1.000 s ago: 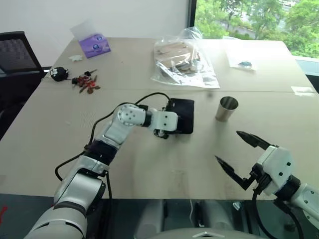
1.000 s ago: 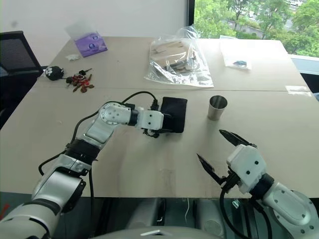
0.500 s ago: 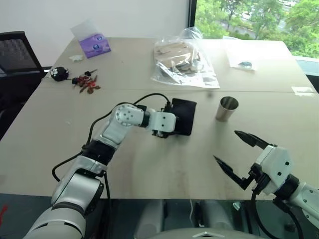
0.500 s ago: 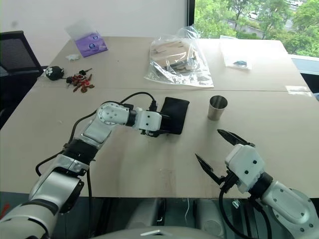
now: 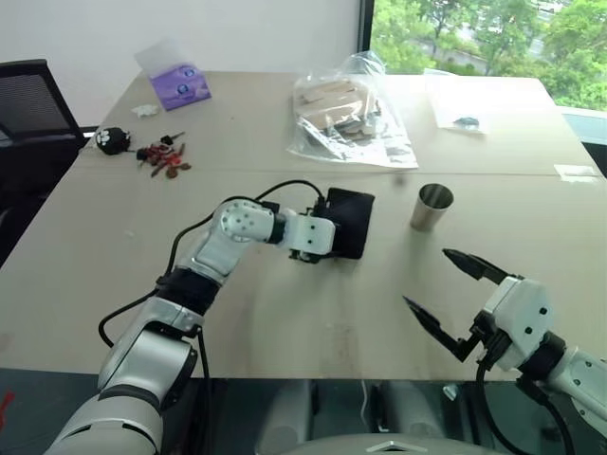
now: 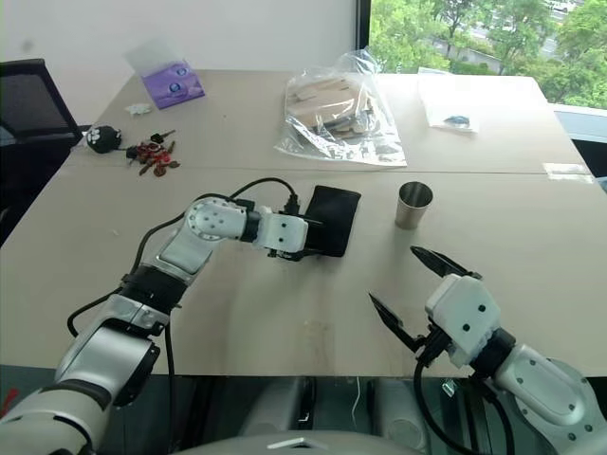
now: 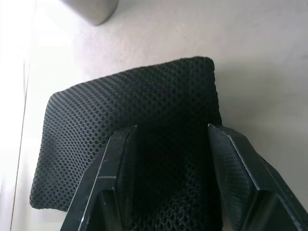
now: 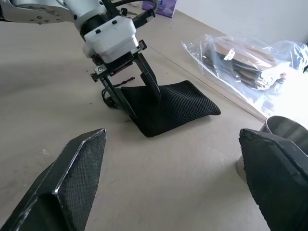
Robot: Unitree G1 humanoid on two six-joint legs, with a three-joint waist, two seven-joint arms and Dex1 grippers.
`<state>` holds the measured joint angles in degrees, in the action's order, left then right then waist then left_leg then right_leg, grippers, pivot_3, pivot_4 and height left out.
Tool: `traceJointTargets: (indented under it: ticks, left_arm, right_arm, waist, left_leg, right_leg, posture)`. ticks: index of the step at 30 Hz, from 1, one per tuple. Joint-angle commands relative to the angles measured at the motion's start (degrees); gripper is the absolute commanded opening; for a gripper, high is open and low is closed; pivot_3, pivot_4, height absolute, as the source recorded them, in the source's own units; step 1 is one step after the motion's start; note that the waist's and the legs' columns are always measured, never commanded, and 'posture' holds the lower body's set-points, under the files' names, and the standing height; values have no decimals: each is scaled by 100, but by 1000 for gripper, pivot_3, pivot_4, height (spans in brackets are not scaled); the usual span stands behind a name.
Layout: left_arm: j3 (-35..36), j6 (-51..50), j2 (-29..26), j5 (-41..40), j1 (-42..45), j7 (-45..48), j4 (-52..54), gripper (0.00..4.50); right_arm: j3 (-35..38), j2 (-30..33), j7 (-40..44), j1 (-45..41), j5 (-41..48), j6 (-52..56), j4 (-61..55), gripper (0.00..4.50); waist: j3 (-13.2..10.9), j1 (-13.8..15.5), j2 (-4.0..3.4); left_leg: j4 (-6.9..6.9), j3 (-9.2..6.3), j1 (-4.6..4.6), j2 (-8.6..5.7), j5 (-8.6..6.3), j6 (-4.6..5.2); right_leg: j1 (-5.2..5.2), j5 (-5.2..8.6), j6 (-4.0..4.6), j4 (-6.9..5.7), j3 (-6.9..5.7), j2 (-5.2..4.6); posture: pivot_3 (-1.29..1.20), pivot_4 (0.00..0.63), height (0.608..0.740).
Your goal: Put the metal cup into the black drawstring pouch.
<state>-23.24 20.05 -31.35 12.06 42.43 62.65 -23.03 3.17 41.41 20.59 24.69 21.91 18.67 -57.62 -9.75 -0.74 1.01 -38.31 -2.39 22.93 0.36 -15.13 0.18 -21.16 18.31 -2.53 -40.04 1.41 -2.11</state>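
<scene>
The black drawstring pouch (image 5: pixel 353 218) lies flat on the table's middle. My left gripper (image 8: pixel 142 107) is open at its left end, one finger (image 7: pixel 113 163) on each side of the mesh fabric (image 7: pixel 134 101). The metal cup (image 5: pixel 433 207) stands upright on the table to the right of the pouch, apart from it. My right gripper (image 5: pixel 426 278) hovers open over the near right table edge, nothing between its fingers, short of the cup (image 8: pixel 284 132).
A clear plastic bag of wooden pieces (image 5: pixel 346 114) lies behind the pouch. A purple tissue pack (image 5: pixel 178 85), a small plush toy (image 5: pixel 112 140) and red bits with keys (image 5: pixel 163 159) sit at the far left. A black chair (image 5: pixel 28 104) stands at the left.
The pouch has turned slightly at the left gripper, its far end swinging toward the cup. The right gripper has stayed where it was, still open.
</scene>
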Motion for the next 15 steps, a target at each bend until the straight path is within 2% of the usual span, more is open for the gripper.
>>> traceJointTargets:
  ticks: [1, 2, 4, 5, 8, 10, 15]
  left_arm:
    - [-111, -114, 104, 56, 118, 126, -164, 1581]
    - [-64, -430, 183, -101, 130, 278, -161, 1206]
    - [82, -1348, 344, -498, 167, 637, -65, 141]
    - [173, -2147, 411, -804, 216, 918, 74, 22]
    - [370, -4634, 455, -1707, 537, 1696, 470, 22]
    - [507, -5740, 505, -2038, 840, 1763, 467, 22]
    - [789, -7307, 524, -2477, 1484, 1527, 170, 22]
  right_arm:
    - [43, 59, -82, -11, 90, -65, -238, 4500]
    - [56, 74, -87, -2, 96, -72, -238, 4500]
    - [69, 99, -104, 12, 107, -86, -238, 4500]
    - [69, 110, -116, 20, 107, -97, -238, 4500]
    - [57, 135, -162, 32, 110, -117, -238, 4500]
    - [51, 138, -180, 16, 109, -99, -238, 4500]
    - [101, 116, -207, -165, 209, 102, -238, 4500]
  waist:
    - [0, 0, 0]
    - [1, 0, 0]
    - [1, 2, 0]
    - [0, 1, 0]
    - [0, -17, 0]
    - [-1, -21, 0]
    - [-1, -37, 1]
  left_leg:
    - [0, 0, -1, 0, 0, 0]
    - [0, 0, -1, -1, 0, 0]
    - [0, -1, -1, 0, 0, 0]
    - [-1, -1, -1, 0, 0, 0]
    - [-4, -8, 3, -3, 0, 0]
    - [-4, -12, 4, -3, 0, 0]
    - [-4, -19, 7, -4, 0, 0]
  right_leg:
    - [1, 0, 0, 0, 0, 0]
    - [1, 0, 0, 0, 0, 0]
    - [1, 0, 0, 0, -2, 0]
    - [2, 0, 0, -1, -3, 0]
    - [4, 0, -1, 0, -12, 2]
    - [3, 1, -1, 0, -14, 4]
    - [2, 1, -1, 1, -17, 5]
  posture:
    - [0, 150, 740]
    - [0, 150, 740]
    - [0, 150, 740]
    - [0, 150, 740]
    - [0, 150, 740]
    - [0, 150, 740]
    - [0, 150, 740]
